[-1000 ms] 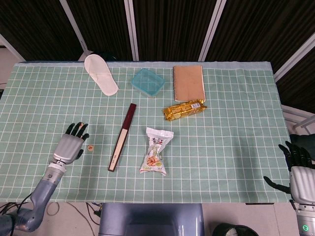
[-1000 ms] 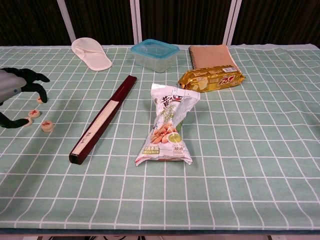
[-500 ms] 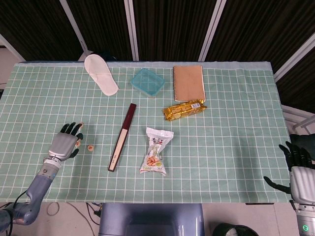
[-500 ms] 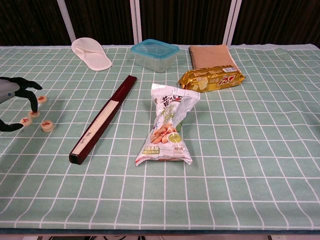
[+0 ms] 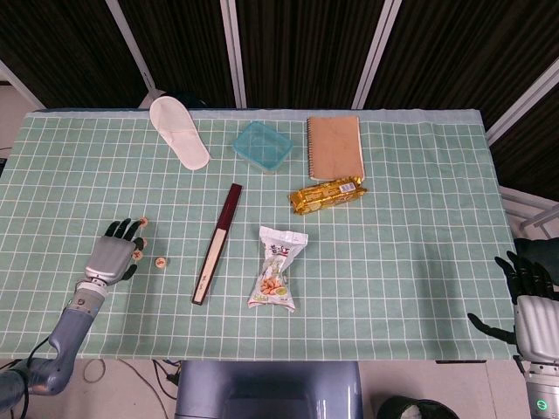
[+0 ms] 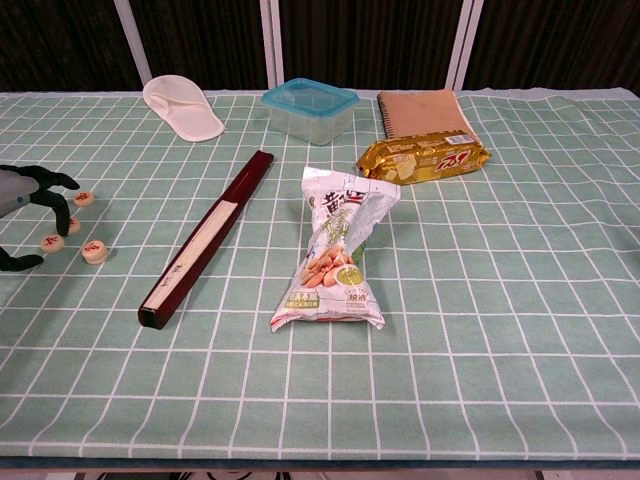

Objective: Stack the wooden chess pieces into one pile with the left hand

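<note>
Now I am reaching for the next chess piece.
My left hand point(image 6: 22, 215) is lowered open, holding nothing, among three loose chess pieces point(image 6: 75, 226) at the desk's point(image 6: 480, 300) nine o'clock edge; next I am needing to pinch one and set it atop another.

I see a table under a green white-gridded cloth point(image 5: 410, 262) filling mid-frame, dark slatted panels with pale diagonal struts point(image 5: 231, 52) across the top, evenly lit.

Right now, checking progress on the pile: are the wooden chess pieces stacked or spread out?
Partly stacked. Three chess pieces lie singly on the cloth, apart, beside the left hand; two are stacked, one on the other.
</note>
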You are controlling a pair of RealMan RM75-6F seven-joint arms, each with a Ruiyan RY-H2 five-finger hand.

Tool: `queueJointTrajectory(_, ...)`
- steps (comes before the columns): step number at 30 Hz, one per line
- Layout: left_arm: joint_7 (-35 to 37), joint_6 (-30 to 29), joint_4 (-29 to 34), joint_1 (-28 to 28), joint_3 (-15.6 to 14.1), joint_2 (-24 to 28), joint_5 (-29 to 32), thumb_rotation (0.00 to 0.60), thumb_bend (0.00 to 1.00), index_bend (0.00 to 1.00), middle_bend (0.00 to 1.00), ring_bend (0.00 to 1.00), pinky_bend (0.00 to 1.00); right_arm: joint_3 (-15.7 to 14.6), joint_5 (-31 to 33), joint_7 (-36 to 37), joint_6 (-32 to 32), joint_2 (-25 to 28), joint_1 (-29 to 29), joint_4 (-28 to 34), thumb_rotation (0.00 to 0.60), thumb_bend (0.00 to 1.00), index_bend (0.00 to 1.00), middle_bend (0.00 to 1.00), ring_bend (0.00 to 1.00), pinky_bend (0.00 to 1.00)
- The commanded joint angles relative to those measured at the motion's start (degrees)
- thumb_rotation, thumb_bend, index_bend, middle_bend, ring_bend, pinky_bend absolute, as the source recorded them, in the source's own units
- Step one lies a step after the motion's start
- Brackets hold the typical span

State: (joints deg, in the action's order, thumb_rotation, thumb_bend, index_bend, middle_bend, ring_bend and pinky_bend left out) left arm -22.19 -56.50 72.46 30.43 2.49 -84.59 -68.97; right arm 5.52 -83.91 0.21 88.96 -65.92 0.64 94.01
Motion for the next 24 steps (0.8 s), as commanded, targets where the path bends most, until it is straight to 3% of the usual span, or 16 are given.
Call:
queueJointTrajectory(1, -0.1, -0.1, -0.1, 0.1, 0.0, -0.2, -0.3, 0.6, 0.3, 0.42, 0.07, 0.0, 0.1, 0.0, 0.1, 0.0, 0.0, 0.0, 0.0, 0.0, 0.6, 0.2, 0.11, 0.07, 0.06, 0.0)
queueJointTrajectory(24, -3.2, -1.0, -0.2, -0.5, 0.1, -0.5, 0.4, 0.6, 0.31, 0.47, 0.1, 0.0, 0.1, 0.1, 0.4, 0.2, -0.2, 0.1, -0.1, 0.3, 0.6, 0.2, 0.11, 0.07, 0.06, 0.0)
